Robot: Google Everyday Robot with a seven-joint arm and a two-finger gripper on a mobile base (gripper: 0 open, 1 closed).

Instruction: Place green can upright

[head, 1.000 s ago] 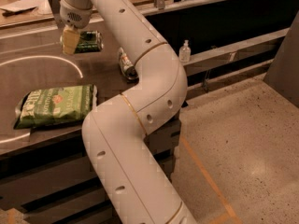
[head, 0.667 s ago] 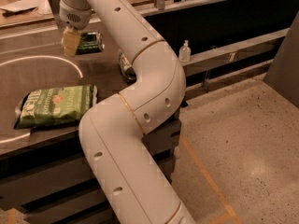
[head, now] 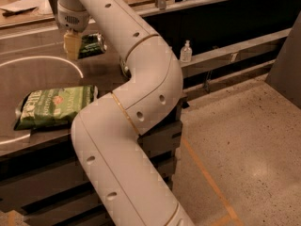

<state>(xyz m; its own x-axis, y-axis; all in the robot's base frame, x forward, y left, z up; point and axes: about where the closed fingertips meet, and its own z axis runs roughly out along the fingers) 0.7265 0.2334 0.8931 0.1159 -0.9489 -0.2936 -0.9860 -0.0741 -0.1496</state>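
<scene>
We are seeing pale lettering on the flat green foil chip bag [head: 56, 106], but are reading none of it. The gripper [head: 72, 48] is holding the small green aluminium can [head: 91, 45], whose markings are equally unreadable.

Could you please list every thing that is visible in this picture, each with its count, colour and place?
can: one, green, over the far part of the table, directly right of the gripper; held by it
chip bag: one, green, flat on the near left part of the table
bottle: one, clear with a pump top, on the grey ledge right of the arm
papers: a few, pale, on the far counter, top left
table: one, dark, with a white curved line, left side
floor line: one, orange, on the speckled floor, lower right
arm: one, white, from bottom centre up to top left
gripper: one, yellowish, above the far part of the table
</scene>
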